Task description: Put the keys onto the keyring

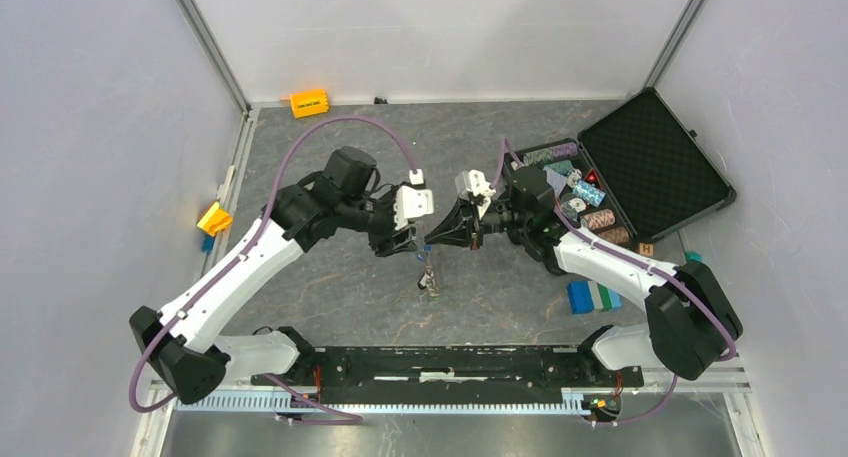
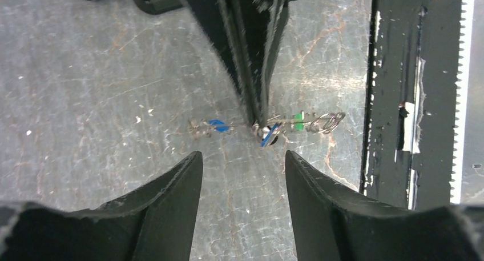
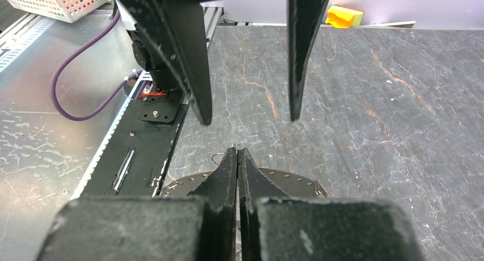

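Note:
The keyring (image 2: 322, 123) shows edge-on as a thin silvery line above the grey table, and my right gripper (image 2: 259, 119) is shut on its middle. Small keys hang along it, marked by a blue tag (image 2: 217, 125), a second blue tag (image 2: 268, 134) and a green tag (image 2: 297, 121). From above, ring and keys (image 1: 428, 279) dangle just below the two gripper tips. My left gripper (image 2: 242, 153) is open, facing the right gripper (image 1: 434, 238) tip to tip, nothing between its fingers (image 3: 200, 95). In the right wrist view the right gripper (image 3: 237, 150) is pressed shut and hides most of the ring.
An open black case (image 1: 655, 162) with striped chips (image 1: 585, 192) lies at the back right. A blue, green and white block stack (image 1: 592, 295) and a wooden cube (image 1: 646, 248) sit on the right. An orange block (image 1: 309, 103) and a yellow block (image 1: 214, 219) lie left. The black base rail (image 1: 450, 362) runs along the near edge.

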`<state>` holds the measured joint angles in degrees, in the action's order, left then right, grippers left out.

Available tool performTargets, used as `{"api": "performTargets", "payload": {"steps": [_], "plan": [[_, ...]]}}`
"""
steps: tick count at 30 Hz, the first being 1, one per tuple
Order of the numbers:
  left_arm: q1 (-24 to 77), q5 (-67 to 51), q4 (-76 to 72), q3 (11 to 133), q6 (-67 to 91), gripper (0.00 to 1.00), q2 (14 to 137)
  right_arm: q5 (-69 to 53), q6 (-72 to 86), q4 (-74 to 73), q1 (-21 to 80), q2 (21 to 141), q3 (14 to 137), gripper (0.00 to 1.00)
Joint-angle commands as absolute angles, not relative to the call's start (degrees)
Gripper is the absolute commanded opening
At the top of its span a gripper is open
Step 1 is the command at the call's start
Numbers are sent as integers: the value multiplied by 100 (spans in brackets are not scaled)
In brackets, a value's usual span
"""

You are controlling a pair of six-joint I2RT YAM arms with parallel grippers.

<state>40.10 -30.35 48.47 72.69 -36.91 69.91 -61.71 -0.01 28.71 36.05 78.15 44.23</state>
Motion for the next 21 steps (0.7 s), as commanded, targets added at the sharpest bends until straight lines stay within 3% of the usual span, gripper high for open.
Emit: {"api": "performTargets", "payload": {"steps": [1,12,21], "plan": [[3676,-3349,4534,7121,-3642,64,6633,-6315,338,3390,3510,7507,4431,0],[3411,-4841,2862,5823,-3749,63,6321,-6487,1626,4742,3366,7579,4333,0],[3411,-5284,2783,5962,-3515,53,6530,-6507,1861,5007,3318,7664,4315,0]]}}
